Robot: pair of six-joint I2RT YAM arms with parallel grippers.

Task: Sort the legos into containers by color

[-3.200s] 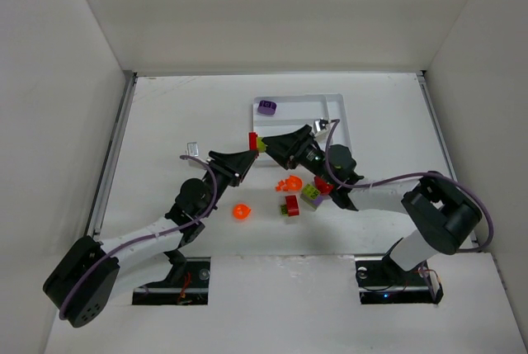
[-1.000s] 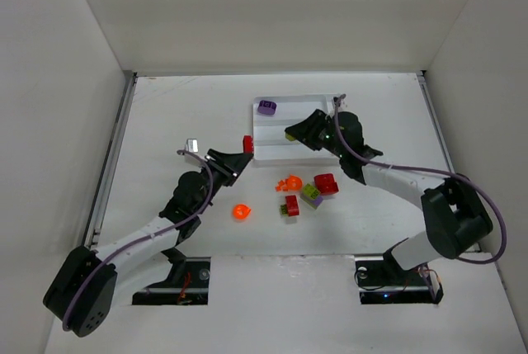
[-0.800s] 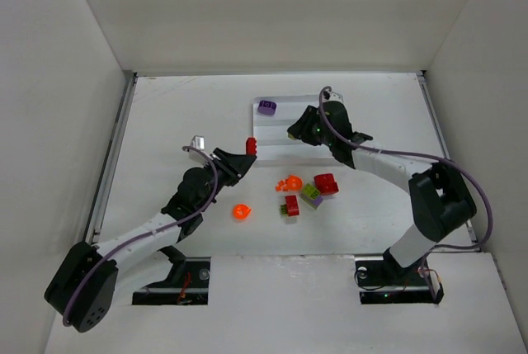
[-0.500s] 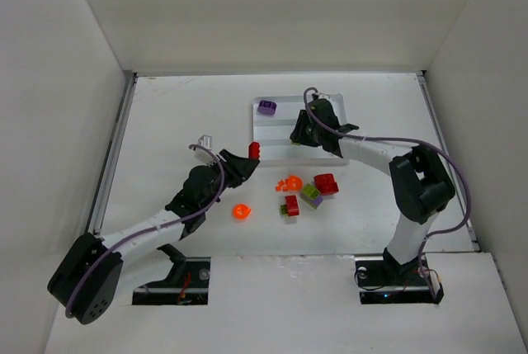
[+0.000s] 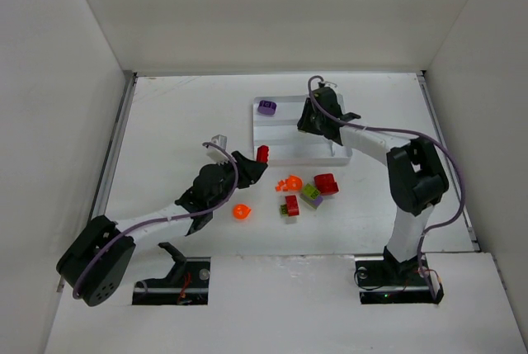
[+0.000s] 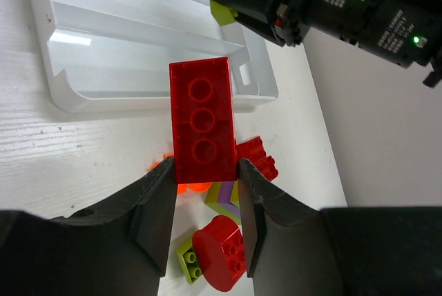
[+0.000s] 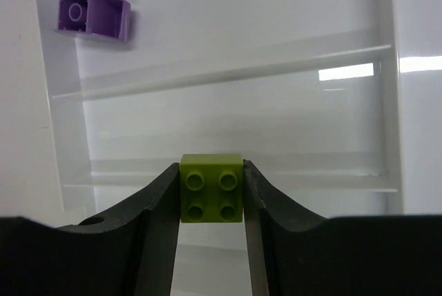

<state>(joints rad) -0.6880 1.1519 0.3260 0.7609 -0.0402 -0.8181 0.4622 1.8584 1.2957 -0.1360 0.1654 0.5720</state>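
Though barely begun, one purple piece point(image 5: 266, 107) in tray point(image 5: 280, 135) by desk's far edge, left jaws gripping red brick point(image 6: 201, 120), right jaws clamping green brick point(image 7: 211, 189), cluster point(image 5: 304, 191) unsorted.

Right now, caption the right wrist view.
Right gripper holds a lime green brick over the white tray; purple piece in one corner.

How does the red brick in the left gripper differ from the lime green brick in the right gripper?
The opaque red rectangular brick is long, with three circles in one row. The lime green square brick has four studs, two by two. The red one sits at the edge of the white plastic tray, the green one above its long slots. Both are clamped: left gripper, right gripper.
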